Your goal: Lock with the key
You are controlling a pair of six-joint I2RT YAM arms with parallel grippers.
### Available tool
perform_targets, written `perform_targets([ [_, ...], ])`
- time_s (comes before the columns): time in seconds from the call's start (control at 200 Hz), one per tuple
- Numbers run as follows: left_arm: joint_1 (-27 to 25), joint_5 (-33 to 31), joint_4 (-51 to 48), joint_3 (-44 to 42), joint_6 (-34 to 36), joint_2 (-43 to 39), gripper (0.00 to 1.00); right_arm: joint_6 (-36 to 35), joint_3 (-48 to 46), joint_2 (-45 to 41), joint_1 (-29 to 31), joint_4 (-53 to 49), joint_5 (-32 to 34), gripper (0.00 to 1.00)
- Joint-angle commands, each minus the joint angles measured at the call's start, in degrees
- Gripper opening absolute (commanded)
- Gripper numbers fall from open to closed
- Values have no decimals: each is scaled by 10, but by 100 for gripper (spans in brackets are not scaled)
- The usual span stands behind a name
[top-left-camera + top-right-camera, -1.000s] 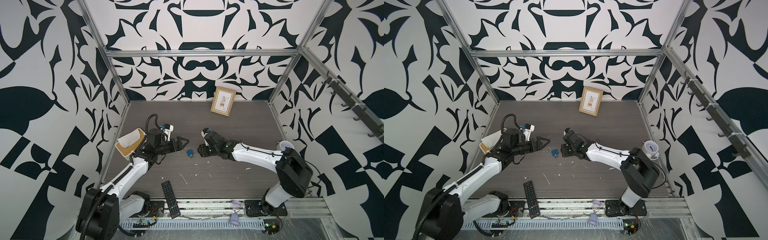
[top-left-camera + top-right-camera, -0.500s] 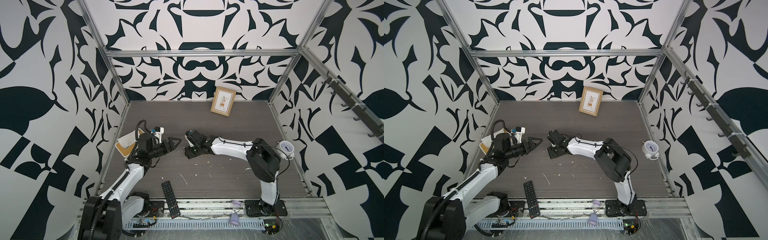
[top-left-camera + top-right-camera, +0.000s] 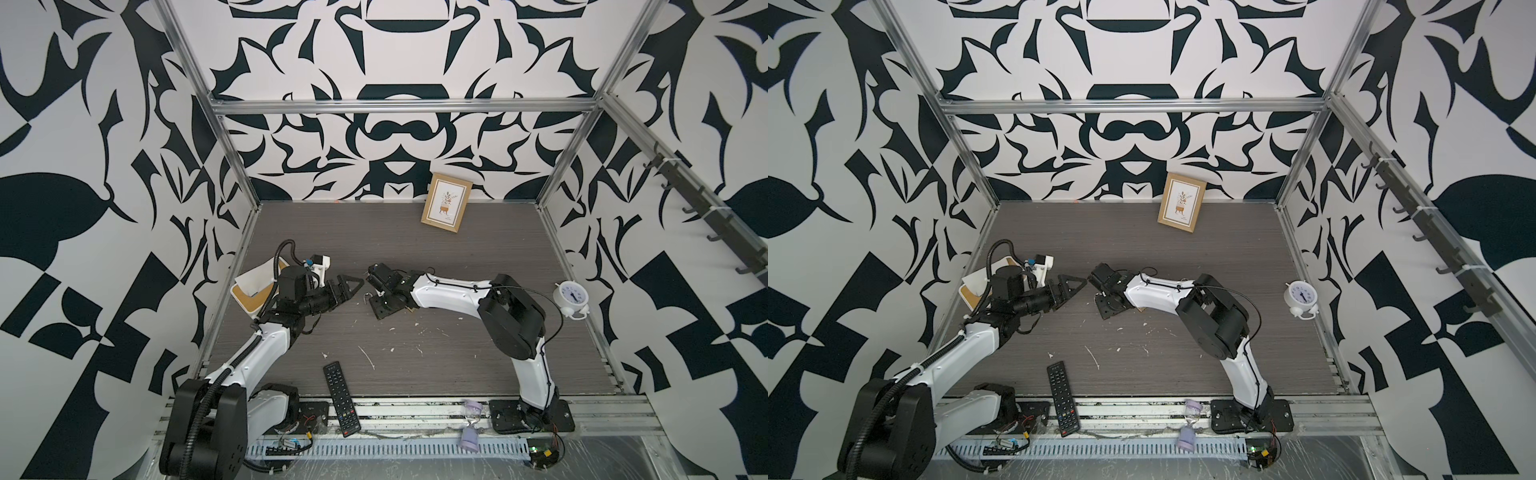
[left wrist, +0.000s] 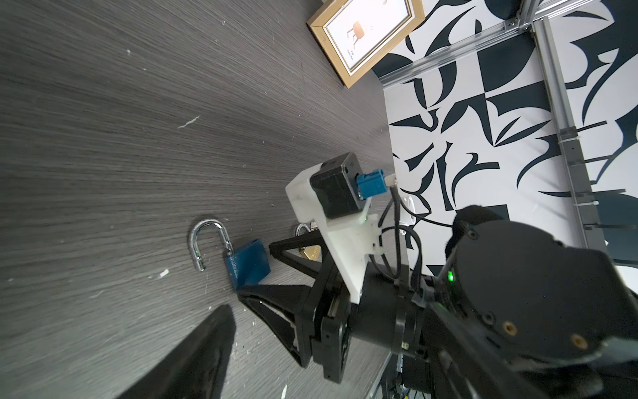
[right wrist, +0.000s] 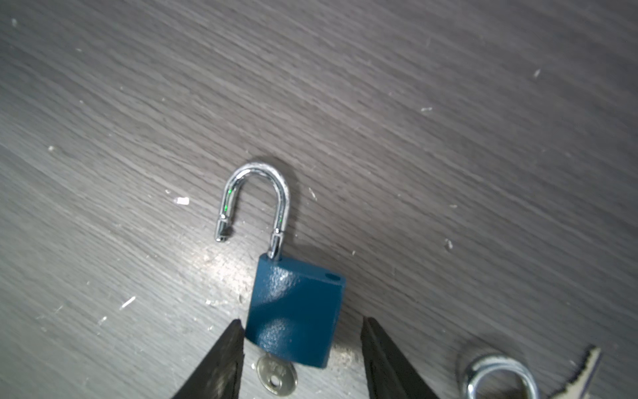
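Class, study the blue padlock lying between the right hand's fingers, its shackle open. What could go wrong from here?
1. The right hand straddles the padlock off-centre, one finger nearly touching; closing may twist or skid it.
2. The key sticks out of the body between the fingers; closing could knock it.
3. The shackle has its free end swung away from its hole, so pressing may not latch it.

You've got one blue padlock (image 5: 293, 321), two keys (image 5: 276, 378) (image 5: 581, 373), one remote (image 3: 341, 399), one picture frame (image 3: 446, 208), one clock (image 3: 572, 296), one hourglass (image 3: 471, 430).
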Motion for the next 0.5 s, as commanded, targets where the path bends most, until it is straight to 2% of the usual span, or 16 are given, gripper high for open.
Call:
perform_targets([
  [0.0, 3, 10, 4, 0, 9, 9, 88, -12, 30, -1, 11, -27, 52, 56],
  [0.23, 3, 19, 2, 3, 9, 14, 88, -27, 44, 13, 19, -39, 67, 55],
  [0.255, 3, 19, 2, 2, 10, 14, 89, -29, 45, 14, 20, -41, 86, 54],
  [0.495, 3, 22, -1, 5, 12, 22, 88, -33, 34, 19, 21, -34, 88, 50],
])
